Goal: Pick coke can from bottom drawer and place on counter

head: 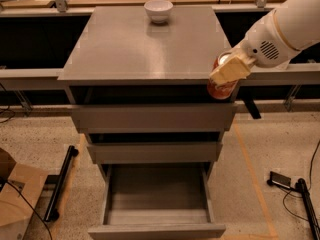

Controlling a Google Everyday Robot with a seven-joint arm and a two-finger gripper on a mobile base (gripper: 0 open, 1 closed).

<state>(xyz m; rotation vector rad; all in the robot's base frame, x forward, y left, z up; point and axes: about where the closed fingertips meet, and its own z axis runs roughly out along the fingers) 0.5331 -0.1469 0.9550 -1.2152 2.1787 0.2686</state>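
My gripper (226, 74) is shut on the red coke can (220, 89) and holds it in the air at the counter's front right corner. The can's silvery top shows just above the tan finger (230, 71). The can's lower part hangs just below the level of the counter's front edge. The grey counter (130, 44) tops the three-drawer cabinet. The bottom drawer (157, 204) is pulled out and its tray is empty. My white arm reaches in from the upper right.
A white bowl (158, 10) stands at the counter's back edge, near the middle. The two upper drawers (152, 134) are nearly shut. A cardboard box (15, 204) and a black bar (60, 184) lie on the floor at left. Cables and a black device (282, 180) lie at right.
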